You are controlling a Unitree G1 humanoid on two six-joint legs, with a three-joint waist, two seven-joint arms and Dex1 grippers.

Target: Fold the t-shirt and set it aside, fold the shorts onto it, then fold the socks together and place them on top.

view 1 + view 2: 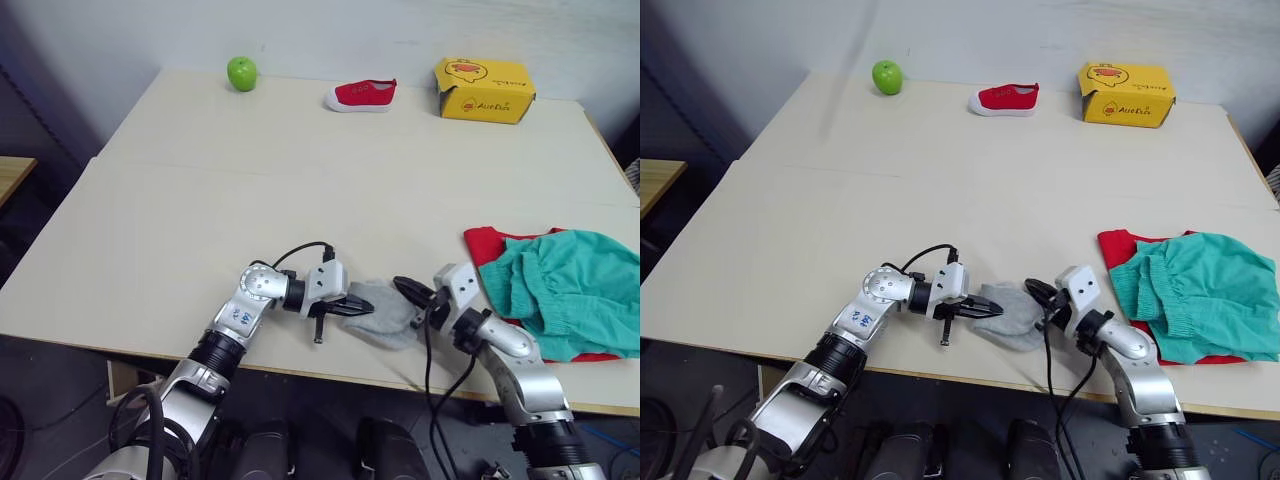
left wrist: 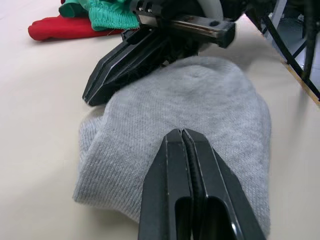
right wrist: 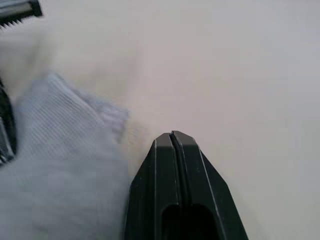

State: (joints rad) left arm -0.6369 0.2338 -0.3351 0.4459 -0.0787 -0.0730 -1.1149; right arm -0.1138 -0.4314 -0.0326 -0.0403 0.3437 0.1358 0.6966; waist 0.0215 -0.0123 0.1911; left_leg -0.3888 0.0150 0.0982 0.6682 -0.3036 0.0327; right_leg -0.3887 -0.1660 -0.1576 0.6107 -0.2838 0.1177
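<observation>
Your view of the t-shirt is mostly blocked: the teal shorts lie crumpled on top of it at the right edge of the tabletop, so only a red corner toward the middle and a thin red strip along the near side show. The shorts themselves run off the right border of the head views.

The socks sit as one grey bundle near the front edge of the tabletop, between your two tools. Whether it is one sock or two stacked you cannot make out; a fold shows along one side in the left wrist view.

Your left tool has its fingers pressed together with no gap, the tips resting on the sock bundle; no cloth can be seen pinched between them. Your right tool is likewise closed flat on itself, its tips just beside the edge of the socks over bare tabletop, gripping nothing. The two tools point at each other across the bundle.

Well apart, along the far edge, you have a green apple, a small red shoe with a white sole and a yellow cardboard box. A black cable loops over your left wrist.
</observation>
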